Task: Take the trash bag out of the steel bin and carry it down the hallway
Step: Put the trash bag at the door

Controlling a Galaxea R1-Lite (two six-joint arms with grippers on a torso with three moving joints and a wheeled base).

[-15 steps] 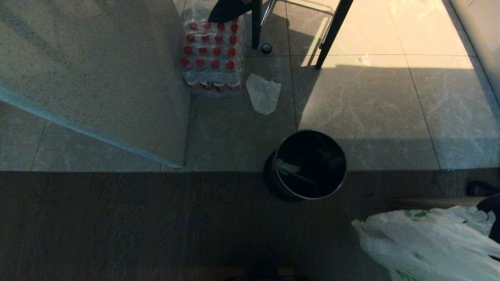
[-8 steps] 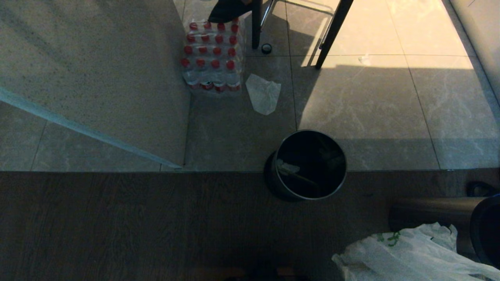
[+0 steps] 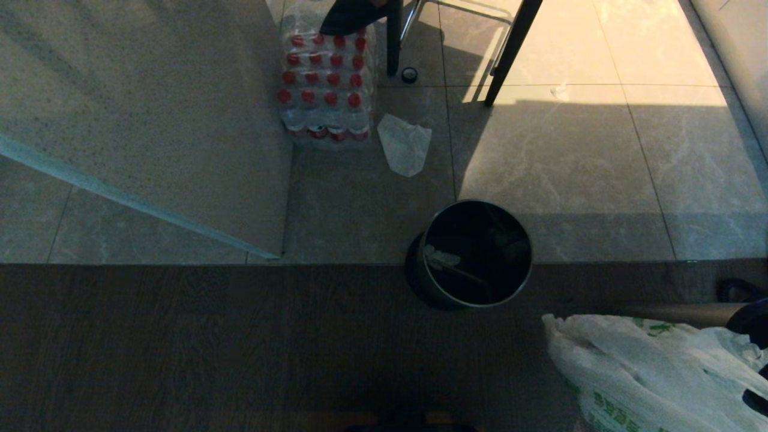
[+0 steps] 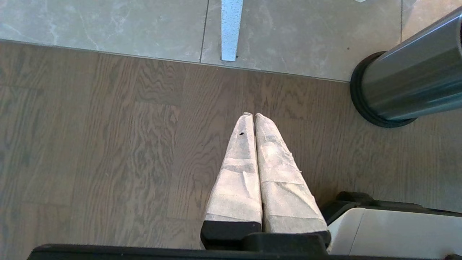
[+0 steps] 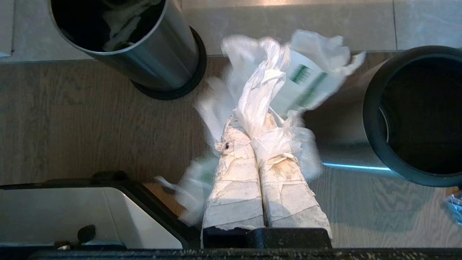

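The floor is half grey tile (image 3: 372, 204) and half dark wood planks (image 3: 210, 348), with the seam between them running across the middle of the head view. A pale speckled slab (image 3: 150, 108) fills the upper left. At the far edge a shrink-wrapped pack of red-capped bottles (image 3: 327, 84) stands beside black furniture legs (image 3: 513, 51).

Two steel bins show. One bin (image 3: 474, 255) stands upright on the seam, open, with some scraps inside and a black base ring. The other bin (image 5: 404, 115), dark-rimmed, appears in the right wrist view beside the bag; in the head view only a strip of its side shows at the right edge.

The trash bag (image 3: 648, 378), white and wrinkled with green print, is out of the bins and hangs at the lower right of the head view, above the wood floor. The right gripper (image 5: 249, 139) is clamped shut on a bunched part of the bag.

A small flat white wrapper (image 3: 405, 144) lies on the tile near the bottle pack.

The left gripper (image 4: 254, 115) hovers over the wood floor, its taped fingers pressed together with nothing between them.
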